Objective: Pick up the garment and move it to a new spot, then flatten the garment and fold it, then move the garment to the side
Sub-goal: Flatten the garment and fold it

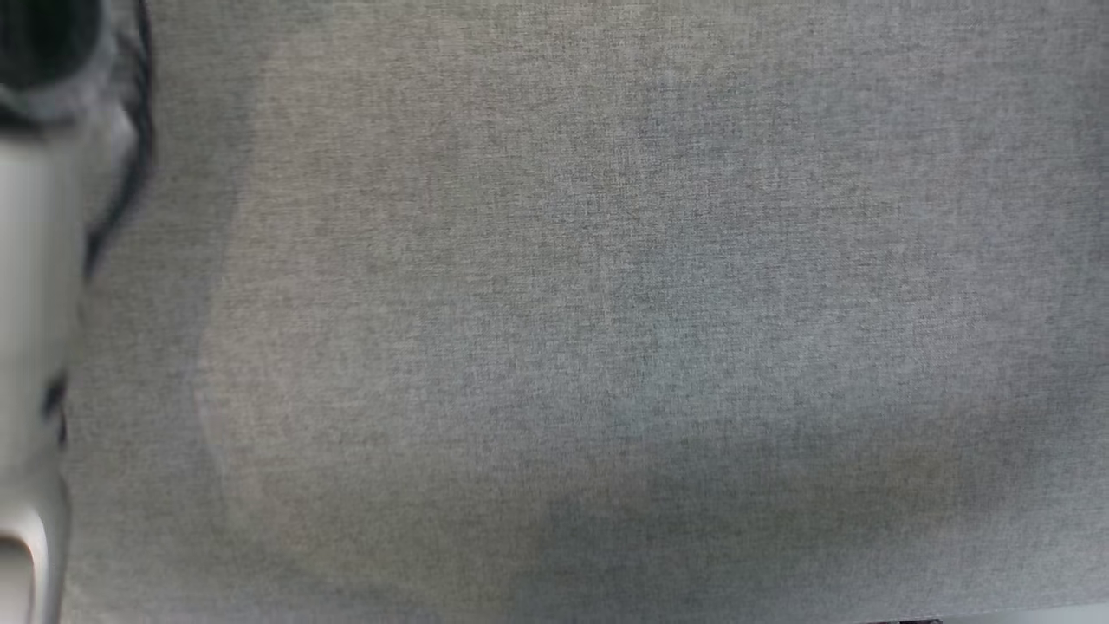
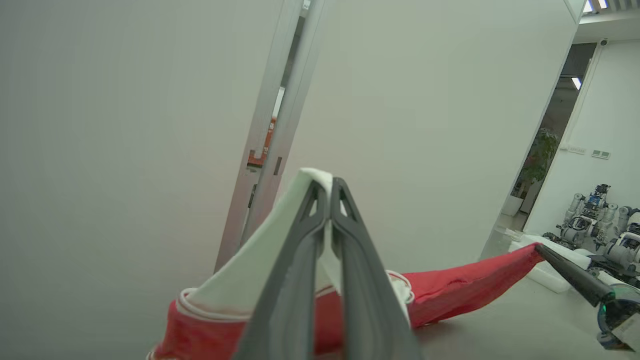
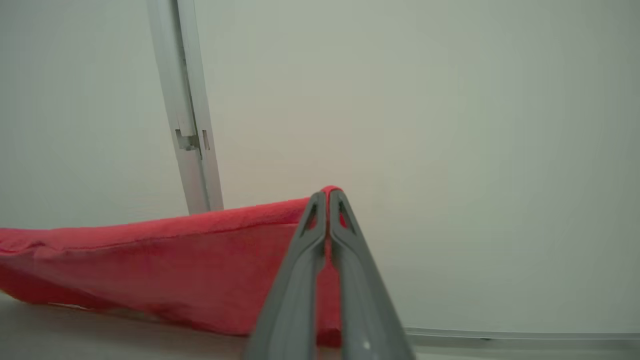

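Left gripper (image 2: 330, 187): the two long dark fingers are pressed together along their length, with no gap at the tips. Between them they pinch a white panel of the red and white fabric garment with white piped edging (image 2: 460, 287). The white fold stands just above the fingertips.

Right gripper (image 3: 327, 196): the fingers are likewise closed tight, with a red hem of the garment caught between the tips and a sliver of red showing over them. In the left wrist view this gripper enters from the right as one dark finger meeting the garment's far red corner.

Garment position: strung between the two grippers, raised at both held ends and sagging in the middle. I cannot tell whether its lower edge rests on the pale surface beneath or hangs just clear of it.

Hard to read: the head view is soft. It shows a grey woven cloth surface (image 1: 606, 303) and, at the left edge, a blurred pale forearm (image 1: 35, 260) with a dark cable along it. The garment's lower part is cut off by the bottom edge of the left wrist view, and its side by the left edge of the right wrist view, so its overall shape is unclear. Behind it stand white partition panels (image 2: 425, 125) joined by a slim aluminium post (image 3: 187, 115).
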